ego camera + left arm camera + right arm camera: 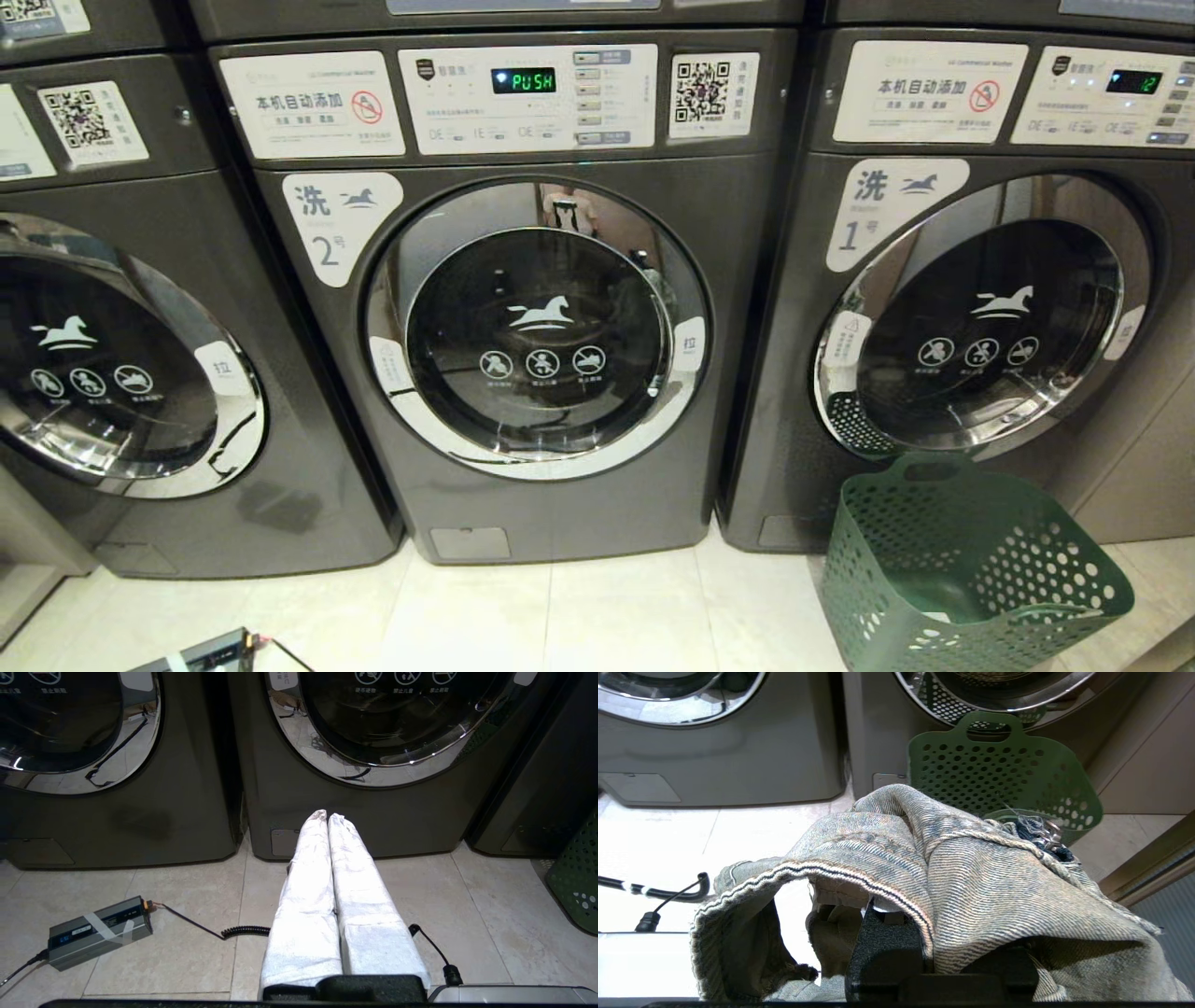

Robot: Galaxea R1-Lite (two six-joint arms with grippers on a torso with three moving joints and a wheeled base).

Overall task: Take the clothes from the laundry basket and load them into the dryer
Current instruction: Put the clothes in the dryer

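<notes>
Mid-task: denim garment (971, 877) draped over right gripper (887, 933), jaws clamped on it, low over floor tiles. Green laundry basket (971, 569) at 4 o'clock in head view, just in front of machine 1 (980, 317); looked emptied, though bottom only partly visible. Left gripper (327, 817) parked facing machine 2 (537, 327), cloth-wrapped fingers (308, 882) pressed together, holding nothing. Both doors shut. Remaining: open a door, load the denim inside
</notes>
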